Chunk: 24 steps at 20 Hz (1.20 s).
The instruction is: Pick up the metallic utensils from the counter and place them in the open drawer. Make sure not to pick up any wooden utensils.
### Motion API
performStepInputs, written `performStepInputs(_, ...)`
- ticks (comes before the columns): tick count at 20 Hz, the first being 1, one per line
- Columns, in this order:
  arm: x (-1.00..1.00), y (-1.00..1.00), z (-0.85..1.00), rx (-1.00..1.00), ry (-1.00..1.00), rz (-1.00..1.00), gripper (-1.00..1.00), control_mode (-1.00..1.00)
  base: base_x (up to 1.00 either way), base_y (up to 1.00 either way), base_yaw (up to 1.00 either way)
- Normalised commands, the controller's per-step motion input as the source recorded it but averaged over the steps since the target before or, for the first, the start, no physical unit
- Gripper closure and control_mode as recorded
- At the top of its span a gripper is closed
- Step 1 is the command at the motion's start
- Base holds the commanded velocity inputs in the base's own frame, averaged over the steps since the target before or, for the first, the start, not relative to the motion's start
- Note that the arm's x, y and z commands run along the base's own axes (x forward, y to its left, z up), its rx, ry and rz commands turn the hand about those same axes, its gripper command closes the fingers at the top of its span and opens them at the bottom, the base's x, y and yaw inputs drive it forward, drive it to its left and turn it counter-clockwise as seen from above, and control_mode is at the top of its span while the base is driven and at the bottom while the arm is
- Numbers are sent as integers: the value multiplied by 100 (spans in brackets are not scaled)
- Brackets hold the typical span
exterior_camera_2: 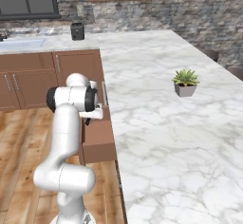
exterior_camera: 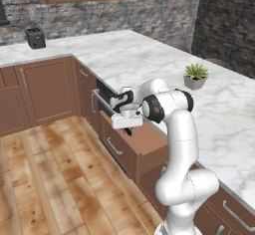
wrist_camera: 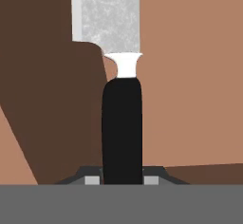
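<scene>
My gripper (wrist_camera: 122, 180) is shut on the black handle of a knife (wrist_camera: 121, 128), one of the metallic utensils. Its silver blade (wrist_camera: 111, 14) points away from the hand, over the brown inside of the open drawer (wrist_camera: 190, 76). From the left base, the gripper (exterior_camera: 127, 124) hangs low over the reddish-brown drawer box (exterior_camera: 149, 140), which sticks out from under the counter (exterior_camera: 149, 55). From the right base, the arm's joint only partly covers the hand over the drawer (exterior_camera_2: 98, 142). The wooden utensils are out of view.
A small potted plant (exterior_camera: 195, 77) (exterior_camera_2: 185, 84) stands on the white marble counter (exterior_camera_2: 156, 114). A dark toaster (exterior_camera: 35, 38) (exterior_camera_2: 77, 31) sits at the far back. Wooden cabinet doors (exterior_camera: 47, 89) line the back run, and plank floor (exterior_camera: 50, 179) lies to the left.
</scene>
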Motion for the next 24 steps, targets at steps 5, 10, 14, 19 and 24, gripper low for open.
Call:
performStepInputs(5,0,9,-40,-2,0,0,100,-100,0,0,0)
performStepInputs(10,13,4,-24,-1,-1,-1,100,-100,0,0,0)
performStepInputs(14,6,0,-23,0,0,-3,100,-100,0,0,0)
performStepInputs(19,-7,27,-11,0,0,0,100,-100,0,0,0)
performStepInputs(24,-22,67,-7,0,0,0,100,-100,0,0,0)
